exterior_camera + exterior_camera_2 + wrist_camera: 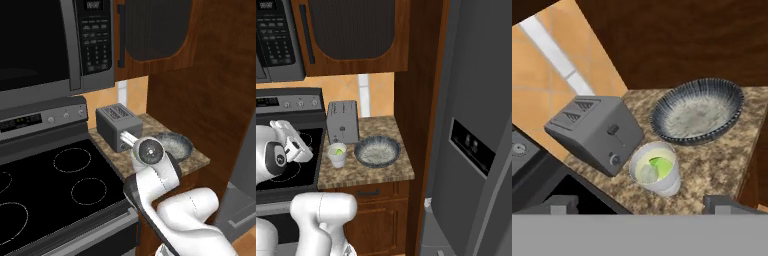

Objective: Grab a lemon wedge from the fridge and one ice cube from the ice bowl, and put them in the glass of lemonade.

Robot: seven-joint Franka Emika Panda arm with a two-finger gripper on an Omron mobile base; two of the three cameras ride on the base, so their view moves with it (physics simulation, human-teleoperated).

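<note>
Gripper [639, 204] stood wide open in the hand view: the two dark finger tips sat far apart at the bottom edge, one at lower left, one at lower right, with nothing between them. It held nothing and touched nothing. In the right base view the hand hung above the stove edge, left of the counter items and apart from them.

Glass of lemonade [655, 168] stood upright on the speckled brown counter [712, 170], just in front of the toaster [594, 132] and beside the ice bowl [697, 112]. Glass and bowl were close but did not appear to touch. Inside the glass, a lemon wedge [661, 166] showed bright yellow-green against pale liquid; next to it lay a paler, rounded shape, possibly an ice cube, though the render was too soft to be sure.

Ice bowl was wide and shallow, with a grey-blue speckled rim and a whitish floor. Whether it held any individual cubes could not be made out.

In the right base view the same row read left to right: glass, then bowl, with the toaster behind the glass against the orange wall. The fridge [476, 140] stood to the right of the counter beyond a wooden panel, door open, its black dispenser panel facing the camera. The microwave [45, 45] hung over the stove [55, 185].
</note>
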